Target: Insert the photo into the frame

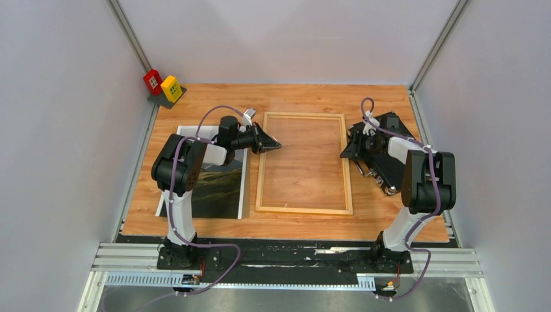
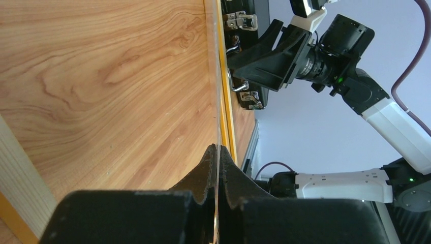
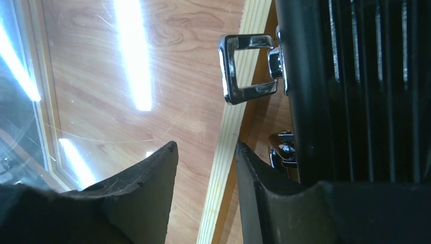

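The frame (image 1: 304, 210) lies flat mid-table, light wood side up, with its clear pane (image 1: 302, 162) lifted out of it at the left. My left gripper (image 1: 278, 145) reaches over the left rail and is shut on the pane's left edge, which shows as a thin line (image 2: 218, 101) between the closed fingers of this gripper (image 2: 218, 150). My right gripper (image 1: 343, 153) is open and straddles the frame's right rail (image 3: 231, 127); in the right wrist view (image 3: 206, 145) one finger is over the pane, the other outside the rail. The photo (image 1: 221, 188) lies picture up left of the frame, partly under my left arm.
A black case (image 1: 390, 162) with metal handles (image 3: 244, 68) lies just right of the frame, close to my right gripper. A red block (image 1: 153, 80) and a yellow block (image 1: 171, 88) stand at the far left corner. Walls enclose the table.
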### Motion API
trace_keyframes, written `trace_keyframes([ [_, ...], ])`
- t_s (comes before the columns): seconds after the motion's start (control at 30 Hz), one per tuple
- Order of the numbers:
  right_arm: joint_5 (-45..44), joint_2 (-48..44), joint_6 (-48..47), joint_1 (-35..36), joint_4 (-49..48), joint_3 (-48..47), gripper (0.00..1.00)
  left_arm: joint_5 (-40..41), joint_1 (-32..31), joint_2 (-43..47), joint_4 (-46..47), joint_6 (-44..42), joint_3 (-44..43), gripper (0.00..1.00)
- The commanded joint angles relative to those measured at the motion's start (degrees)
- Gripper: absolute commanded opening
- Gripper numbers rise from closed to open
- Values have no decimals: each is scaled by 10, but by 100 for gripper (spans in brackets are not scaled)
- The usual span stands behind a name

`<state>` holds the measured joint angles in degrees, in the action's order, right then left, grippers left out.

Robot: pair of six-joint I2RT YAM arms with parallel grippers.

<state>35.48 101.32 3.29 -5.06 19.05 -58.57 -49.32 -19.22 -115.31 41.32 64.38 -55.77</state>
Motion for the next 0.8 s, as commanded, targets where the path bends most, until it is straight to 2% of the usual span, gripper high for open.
trace_keyframes([
  [0.0, 1, 22, 5, -7, -6, -12, 46, 7, -9, -5, 27, 6, -2, 0],
  [0.57, -10, 28, 2, -7, -6, -9, 46, -10, -9, -12, 74, 95, 11, 0],
  [0.77, -44, 22, 2, -4, -7, -7, 42, -15, -9, -10, 95, 113, 16, 0],
])
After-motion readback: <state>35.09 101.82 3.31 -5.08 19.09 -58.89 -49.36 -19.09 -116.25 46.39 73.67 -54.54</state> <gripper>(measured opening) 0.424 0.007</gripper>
